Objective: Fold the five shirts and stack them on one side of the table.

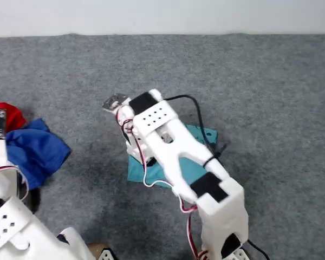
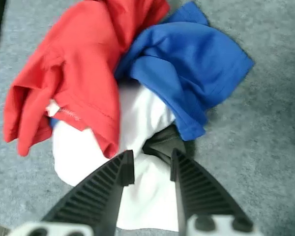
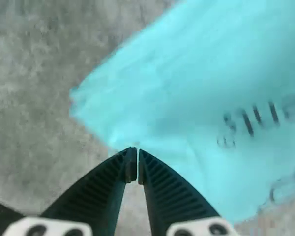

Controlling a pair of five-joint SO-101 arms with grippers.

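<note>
A teal cloth (image 1: 153, 171) lies folded at the table's middle, under my right arm (image 1: 173, 146). My right gripper (image 3: 133, 164) is shut, its tips pinched together right at the edge of the teal cloth (image 3: 196, 83). At the left lies a crumpled pile: a red shirt (image 2: 73, 64), a blue shirt (image 2: 187, 59), a white shirt (image 2: 137, 118) and a dark shirt (image 2: 162, 142). My left gripper (image 2: 151, 160) hangs open just above the pile, its fingers either side of the dark cloth. From above, the red shirt (image 1: 12, 115) and blue shirt (image 1: 38, 151) show beside my left arm (image 1: 11, 222).
Grey carpet-like cloth (image 1: 260, 81) covers the table, with bare room at the back and right. A pale wall (image 1: 162, 16) borders the far edge. Black and red cables (image 1: 197, 116) trail along the right arm over the teal cloth.
</note>
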